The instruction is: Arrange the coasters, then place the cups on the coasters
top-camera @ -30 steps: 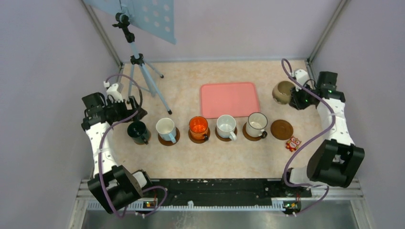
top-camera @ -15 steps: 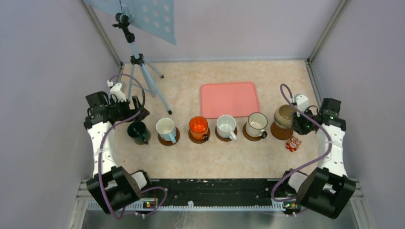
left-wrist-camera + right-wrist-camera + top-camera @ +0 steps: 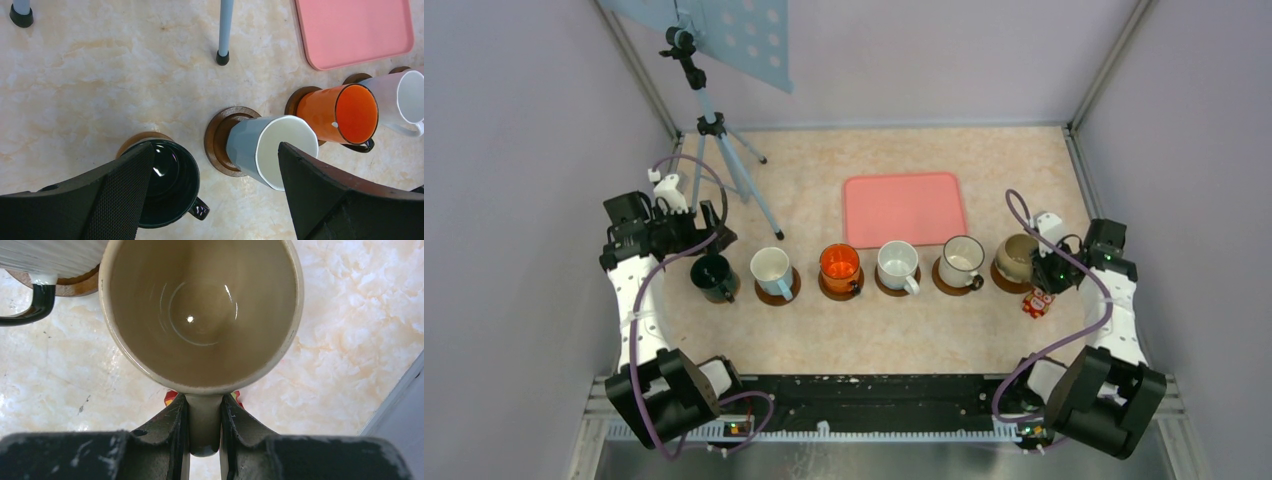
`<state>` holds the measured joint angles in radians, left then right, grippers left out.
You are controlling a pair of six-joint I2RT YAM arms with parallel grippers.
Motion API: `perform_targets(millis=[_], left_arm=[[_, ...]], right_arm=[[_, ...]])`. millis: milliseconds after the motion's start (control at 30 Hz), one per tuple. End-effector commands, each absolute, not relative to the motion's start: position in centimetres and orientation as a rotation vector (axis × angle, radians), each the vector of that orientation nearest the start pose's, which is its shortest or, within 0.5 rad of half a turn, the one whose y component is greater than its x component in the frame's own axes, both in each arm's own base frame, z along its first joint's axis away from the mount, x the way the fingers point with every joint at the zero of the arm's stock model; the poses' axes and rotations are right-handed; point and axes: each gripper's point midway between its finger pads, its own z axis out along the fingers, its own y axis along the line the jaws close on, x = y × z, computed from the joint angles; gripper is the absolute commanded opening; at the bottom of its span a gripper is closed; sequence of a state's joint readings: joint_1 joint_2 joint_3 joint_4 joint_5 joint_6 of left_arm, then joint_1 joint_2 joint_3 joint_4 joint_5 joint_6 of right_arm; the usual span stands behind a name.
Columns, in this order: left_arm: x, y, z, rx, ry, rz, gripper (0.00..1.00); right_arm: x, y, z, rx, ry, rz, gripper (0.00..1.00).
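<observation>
Six cups stand in a row. The dark green cup [image 3: 714,277] [image 3: 165,185] sits on a tan coaster [image 3: 131,141]. On brown coasters [image 3: 216,145] sit the pale-blue cup [image 3: 771,268] [image 3: 272,150], the orange cup [image 3: 839,266] and two whitish cups [image 3: 897,264] [image 3: 962,260]. My right gripper [image 3: 1038,272] [image 3: 205,412] is shut on the handle of the beige cup [image 3: 1020,256] [image 3: 200,315], which is over the rightmost coaster [image 3: 1008,284]; contact cannot be told. My left gripper [image 3: 686,240] [image 3: 215,150] hangs open above the green and pale-blue cups.
A pink tray [image 3: 905,207] [image 3: 355,30] lies behind the row. A tripod [image 3: 724,160] stands at the back left, its foot [image 3: 222,57] near the cups. A small red owl figurine [image 3: 1037,303] sits under my right gripper. The right wall frame [image 3: 400,400] is close.
My right arm carried the beige cup from the back right corner straight forward, down over the last empty coaster. My left arm barely moved.
</observation>
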<state>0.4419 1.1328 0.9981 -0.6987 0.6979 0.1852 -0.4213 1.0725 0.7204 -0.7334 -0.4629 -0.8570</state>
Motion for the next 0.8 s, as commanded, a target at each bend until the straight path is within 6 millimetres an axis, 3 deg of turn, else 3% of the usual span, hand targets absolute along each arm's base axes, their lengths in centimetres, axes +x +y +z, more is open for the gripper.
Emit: perform_targets(millis=[0,433,767], left_arm=[[29.5,1.9,19.8,0.044,2.185,-0.484,0.99],[29.6,2.1,19.4,0.046,2.194,-0.475,0.99],[30.2,2.2,19.4,0.045,2.197,-0.487,0.99]], right_arm=[[26.0,-5.9,10.1,-0.655,2.29,0.03,0.0],[25.2,-6.0,7.9,-0.613,2.364,0.052,0.0],[23.9,-6.0,7.0,-0.617,2.425,0.07,0.22]])
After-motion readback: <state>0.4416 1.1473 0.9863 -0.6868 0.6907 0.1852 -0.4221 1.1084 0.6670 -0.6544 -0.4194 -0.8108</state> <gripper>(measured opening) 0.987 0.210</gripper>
